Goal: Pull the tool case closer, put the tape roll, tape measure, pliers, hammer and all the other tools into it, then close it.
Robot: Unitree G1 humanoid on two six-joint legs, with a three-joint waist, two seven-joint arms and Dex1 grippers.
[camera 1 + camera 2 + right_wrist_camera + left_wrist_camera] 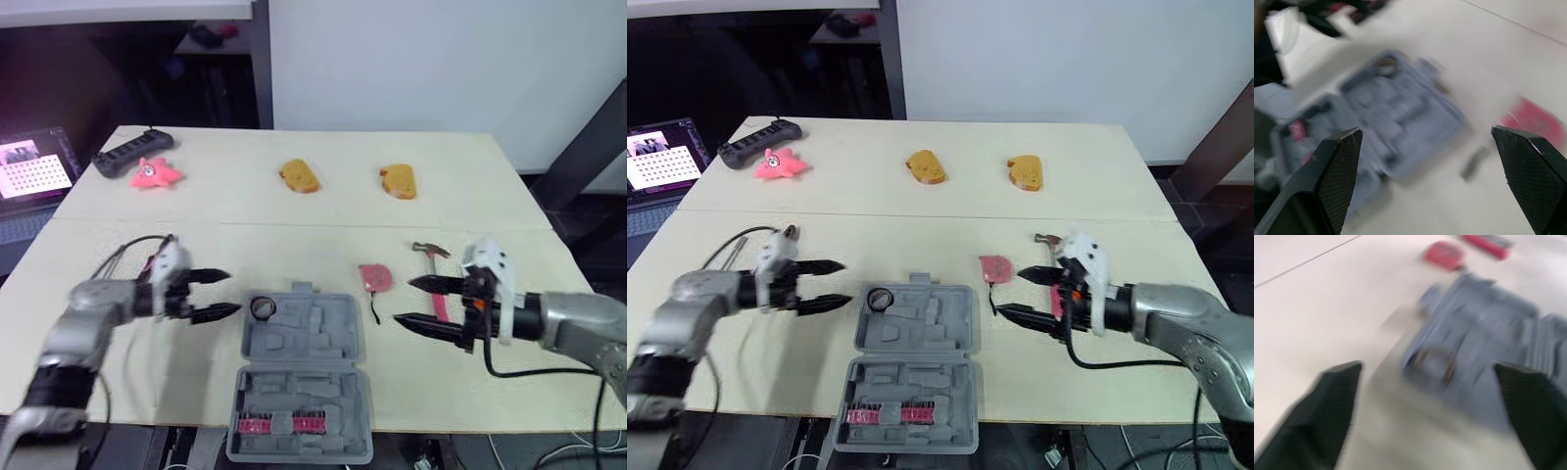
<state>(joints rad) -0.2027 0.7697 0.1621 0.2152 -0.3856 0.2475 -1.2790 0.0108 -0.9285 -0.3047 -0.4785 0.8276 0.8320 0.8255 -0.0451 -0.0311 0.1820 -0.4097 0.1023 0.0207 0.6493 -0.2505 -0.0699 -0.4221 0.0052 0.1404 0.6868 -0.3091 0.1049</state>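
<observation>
Left eye view: beige table (294, 215), white wall (441, 59); left gripper (233, 294), right gripper (403, 301) fingers spread, empty

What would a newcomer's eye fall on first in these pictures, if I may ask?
The open grey tool case at the near edge of the table stands out, with the tape roll at its far left corner. Both end effectors flank it, fingers spread: the left end effector beside the roll, the right end effector close to the red tape measure and the hammer.
</observation>
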